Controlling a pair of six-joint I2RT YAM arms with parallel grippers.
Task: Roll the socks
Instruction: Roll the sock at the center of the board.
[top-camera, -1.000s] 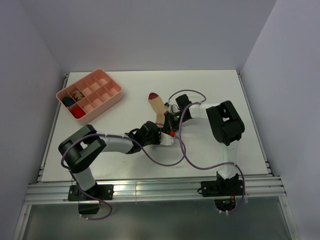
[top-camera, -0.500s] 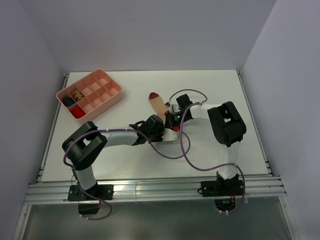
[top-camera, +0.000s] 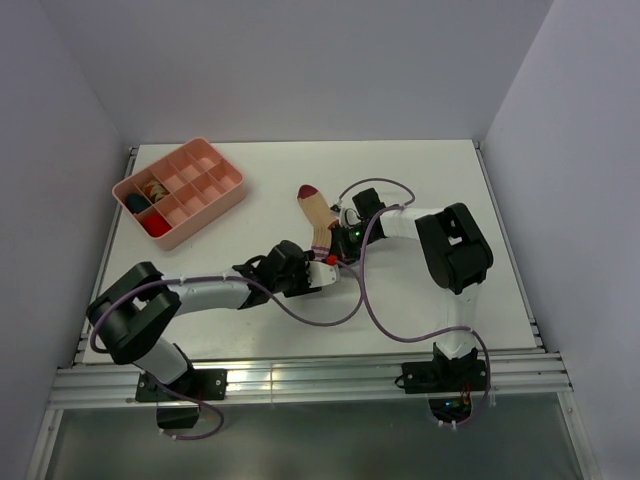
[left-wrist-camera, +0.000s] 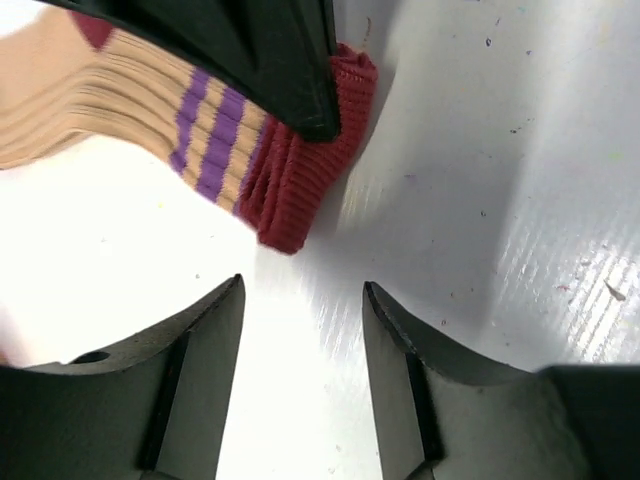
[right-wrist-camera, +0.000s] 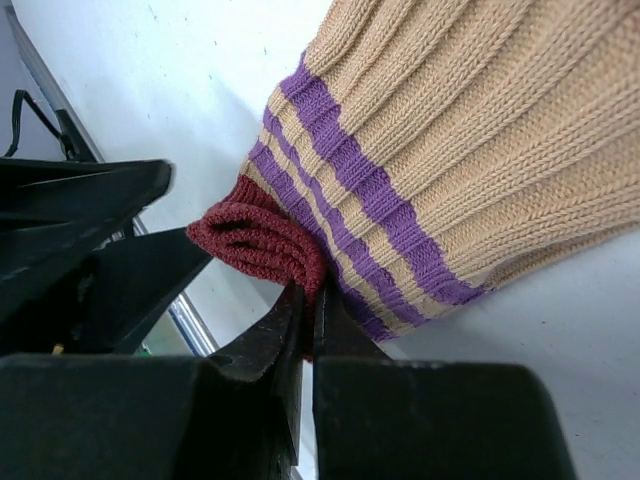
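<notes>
At upper left of the top view, a pink compartment tray (top-camera: 210, 216) sits well apart from the sock (top-camera: 318, 215) at mid-table (top-camera: 420, 180), where both arms crowd its lower end. Only the wrist views show the right gripper (right-wrist-camera: 305, 305) pinching the bunched dark red cuff, and the left gripper (left-wrist-camera: 303, 330) parted and empty just beside it. The sock is tan, ribbed and purple-striped.

The sock (top-camera: 317, 212) lies on the table's (top-camera: 420, 180) middle; the tray (top-camera: 212, 217) sits at its back-left.
</notes>
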